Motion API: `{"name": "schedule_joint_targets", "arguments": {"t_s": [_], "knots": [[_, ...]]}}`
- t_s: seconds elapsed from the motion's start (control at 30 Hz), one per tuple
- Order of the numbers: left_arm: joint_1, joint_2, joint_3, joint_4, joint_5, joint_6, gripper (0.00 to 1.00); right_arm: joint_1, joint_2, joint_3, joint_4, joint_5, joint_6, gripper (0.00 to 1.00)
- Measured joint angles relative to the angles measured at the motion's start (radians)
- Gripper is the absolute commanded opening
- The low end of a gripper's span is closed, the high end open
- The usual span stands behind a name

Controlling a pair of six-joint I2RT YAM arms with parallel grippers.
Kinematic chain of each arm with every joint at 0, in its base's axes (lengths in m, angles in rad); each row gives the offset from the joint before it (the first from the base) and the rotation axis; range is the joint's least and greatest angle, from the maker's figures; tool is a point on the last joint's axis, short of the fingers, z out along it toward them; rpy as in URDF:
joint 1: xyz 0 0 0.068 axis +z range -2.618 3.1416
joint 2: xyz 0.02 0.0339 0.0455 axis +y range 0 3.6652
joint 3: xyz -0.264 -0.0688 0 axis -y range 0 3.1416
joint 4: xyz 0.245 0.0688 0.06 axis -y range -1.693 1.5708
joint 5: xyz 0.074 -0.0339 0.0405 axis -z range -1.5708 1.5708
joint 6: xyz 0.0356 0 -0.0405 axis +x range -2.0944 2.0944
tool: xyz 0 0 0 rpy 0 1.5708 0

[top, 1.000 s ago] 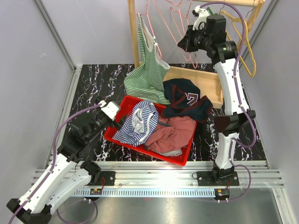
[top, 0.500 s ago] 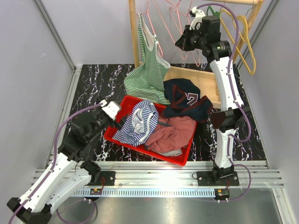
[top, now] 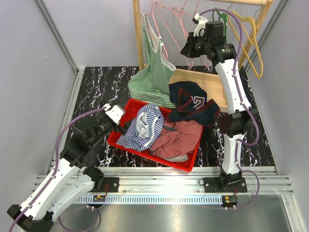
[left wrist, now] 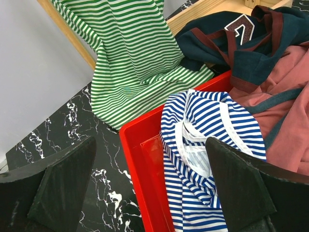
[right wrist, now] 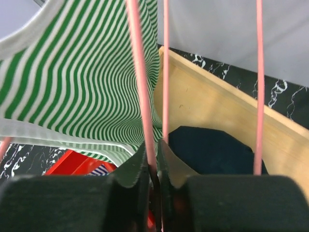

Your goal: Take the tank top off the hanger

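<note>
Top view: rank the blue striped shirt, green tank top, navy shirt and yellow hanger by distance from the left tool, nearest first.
1. Blue striped shirt, right beside the left tool.
2. Green tank top, hanging behind.
3. Navy shirt, farther right.
4. Yellow hanger, back right.

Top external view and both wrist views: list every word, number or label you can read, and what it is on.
"7": large white-edged digit on the navy garment; the digit left of it is creased and unreadable.
Left wrist view: the same print shows only as a fragment, unreadable.
No text shows on the green striped tank top, red bin or pink hanger.
</note>
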Motion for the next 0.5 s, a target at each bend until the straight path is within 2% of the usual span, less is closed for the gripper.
{"name": "schedule_joint_targets", "arguments": {"t_s": [0.1,0.13,0.2,0.23,0.33,0.37,0.5], "knots": [[0.003,0.000,0.000,0.000,0.005,-0.005,0.99,0.000,-0.011,-0.022,-0.014,0.000,-0.007,0.37],[0.003,0.000,0.000,0.000,0.008,-0.008,0.99,0.000,-0.017,-0.029,-0.020,-0.002,-0.013,0.48],[0.005,0.000,-0.002,0.005,0.012,-0.017,0.99,0.000,-0.040,-0.051,-0.026,-0.010,-0.032,0.56],[0.006,0.003,-0.005,0.012,0.014,-0.029,0.99,0.000,-0.060,-0.069,-0.025,-0.016,-0.043,0.65],[0.012,0.025,-0.006,0.039,0.008,-0.088,0.99,0.000,-0.148,-0.146,-0.026,-0.027,-0.089,0.79],[0.014,0.038,-0.006,0.047,0.002,-0.113,0.99,0.000,-0.190,-0.179,-0.023,-0.030,-0.111,0.87],[0.027,0.089,-0.006,0.051,-0.003,-0.181,0.99,0.000,-0.383,-0.334,-0.023,-0.069,-0.227,0.97]]}}
